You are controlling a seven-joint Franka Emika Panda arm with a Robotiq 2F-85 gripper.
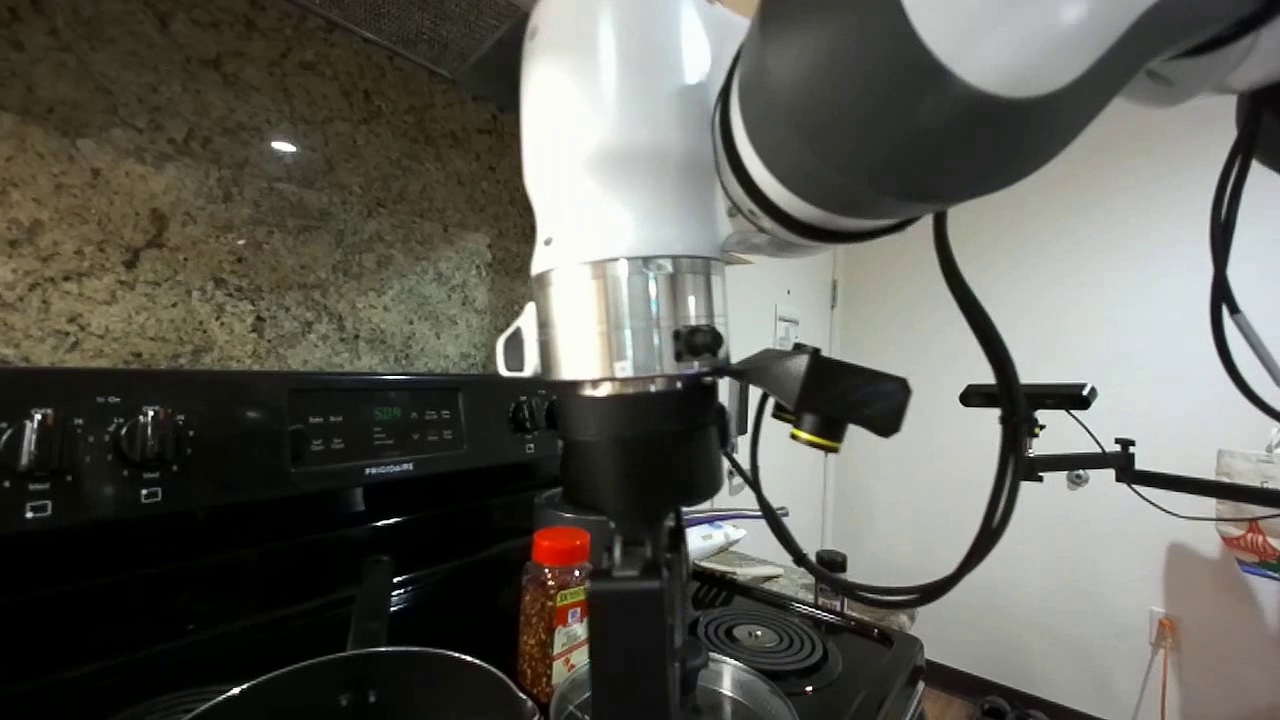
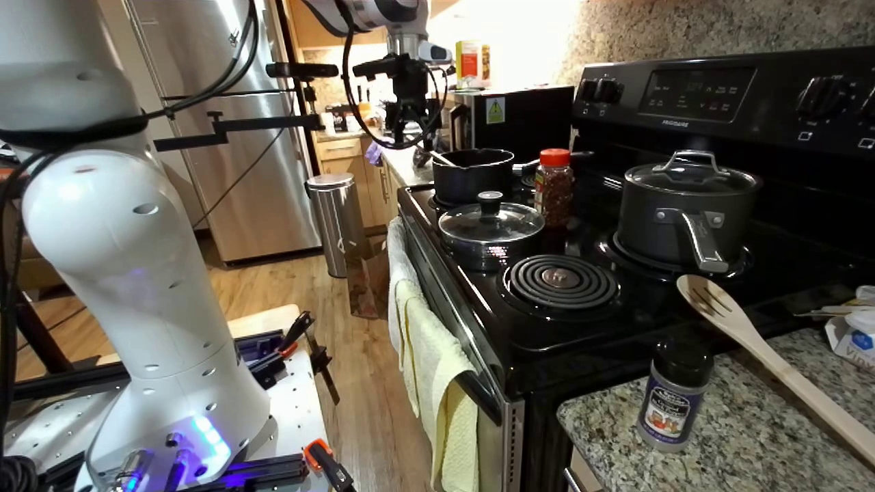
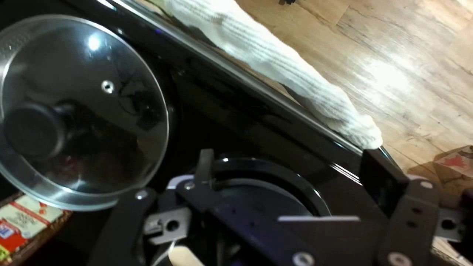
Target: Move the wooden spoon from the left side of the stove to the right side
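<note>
- The wooden spoon (image 2: 441, 158) stands slantwise in the black pot (image 2: 465, 183), on the left side of the stove (image 2: 586, 240) as one faces the knobs; a short pale length shows, the rest hidden inside.
- Its long axis tilts: in an exterior view the raised end points up toward the picture's left, by the pot's rim, while the other end runs down rightward into the pot.
- In the wrist view a pale rounded tip, apparently the spoon's, slants up leftward from the bottom edge, which cuts it off.
- In an exterior view the spoon is out of sight; there the gripper stands before the glass lid (image 1: 745, 690), next to the red-capped jar (image 1: 555, 620).
- A slotted wooden utensil (image 2: 769, 352) shows clearly in just an exterior view, its head over the stove's edge, its handle crossing the granite counter (image 2: 759, 437).
- Only the wrist view looks down past the fingers (image 3: 380, 181) onto a curved black rim.
- The gripper (image 3: 290, 171) is released, its fingers wide apart.
- The spoon's raised end is just below the gripper in an exterior view; in the wrist view the tip shows low among the links of the picture-left finger. Whether they touch, I cannot tell.
</note>
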